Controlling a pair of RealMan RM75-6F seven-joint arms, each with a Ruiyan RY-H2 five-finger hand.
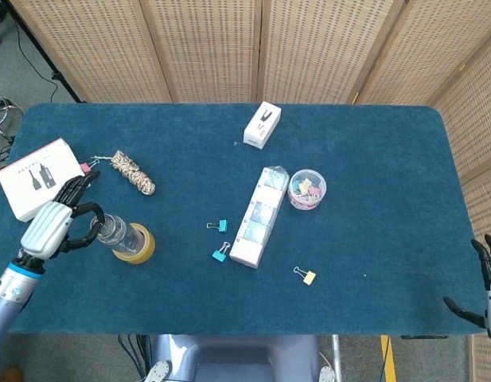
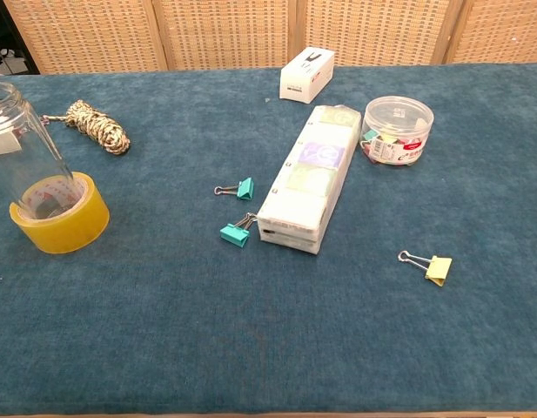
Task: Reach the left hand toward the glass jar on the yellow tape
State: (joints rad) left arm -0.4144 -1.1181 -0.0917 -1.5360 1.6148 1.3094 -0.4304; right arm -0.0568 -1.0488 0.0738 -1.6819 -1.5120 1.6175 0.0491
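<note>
well, i'd call the reach nearly finished. in the head view my left hand [image 1: 56, 225] sits right beside the glass jar [image 1: 116, 232], thumb and forefinger pinched near its rim, holding a small metal strainer; i can't tell from here whether the fingertips touch the glass or are just short of it. the jar stands upright inside the ring of the yellow tape roll [image 1: 138, 245], near the left side of the blue table [image 1: 372, 175], with the coil of rope [image 1: 132, 173] beyond it and a white box [image 1: 37, 175] off to the far left. what's left, as i judge it, is only to set the strainer in the jar's mouth and let go.

the chest view gives me the jar from the side, tall and clear, its base down in the tape roll, which the head view flattens. it doesn't show my left hand at all, except perhaps a dark sliver at the top left edge that i can't identify. only the head view shows my right hand [image 1: 485, 286], parked at the table's far right edge, fingers apart and empty. the tissue pack [image 2: 307, 177], the tub of clips [image 2: 397, 129] and the loose binder clips [image 2: 239, 189] lie well apart from the jar.
</note>
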